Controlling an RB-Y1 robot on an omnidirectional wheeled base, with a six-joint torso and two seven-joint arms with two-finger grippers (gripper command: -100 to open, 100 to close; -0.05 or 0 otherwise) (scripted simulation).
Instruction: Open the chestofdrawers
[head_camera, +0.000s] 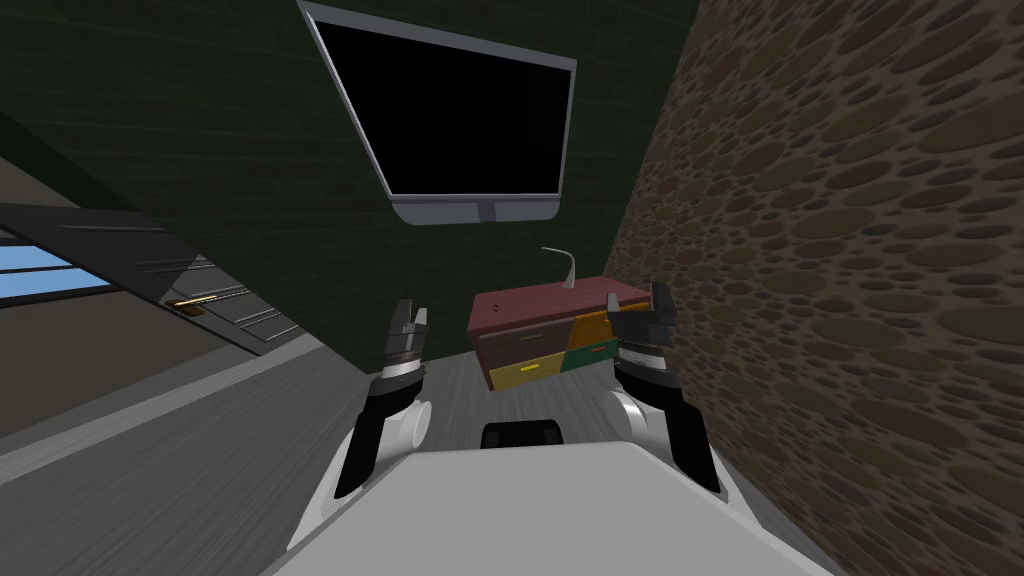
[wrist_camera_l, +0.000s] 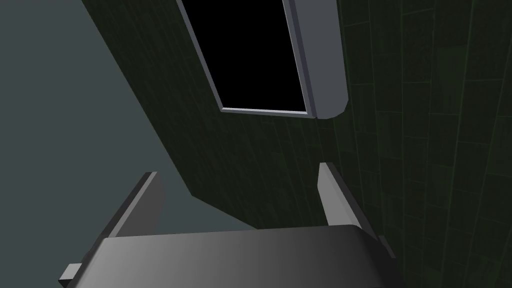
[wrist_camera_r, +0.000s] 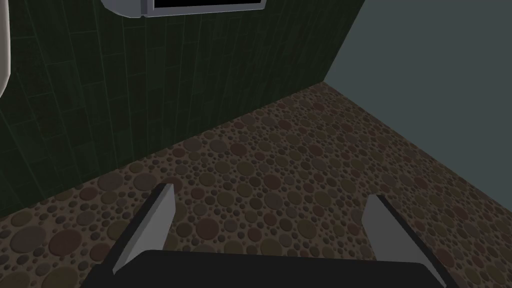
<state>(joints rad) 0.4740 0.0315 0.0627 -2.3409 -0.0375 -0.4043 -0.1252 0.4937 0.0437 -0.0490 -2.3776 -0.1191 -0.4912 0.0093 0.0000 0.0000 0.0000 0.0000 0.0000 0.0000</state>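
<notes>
End effectors first: the left end effector (head_camera: 408, 325) and the right end effector (head_camera: 648, 318) both stand spread, gripping nothing. Beyond and between them, the chestofdrawers (head_camera: 545, 335) sits on the floor (head_camera: 200, 470) in the corner of the green wall (head_camera: 200, 150) and the spotted wall (head_camera: 850, 250). A screen (head_camera: 460, 115) hangs above.

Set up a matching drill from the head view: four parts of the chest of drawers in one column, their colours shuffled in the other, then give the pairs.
Column one
1. top of the chest of drawers
2. upper right drawer
3. lower left drawer
4. lower right drawer

Column two
A. green
B. dark red
C. yellow
D. orange

Pairs: 1-B; 2-D; 3-C; 4-A
</notes>
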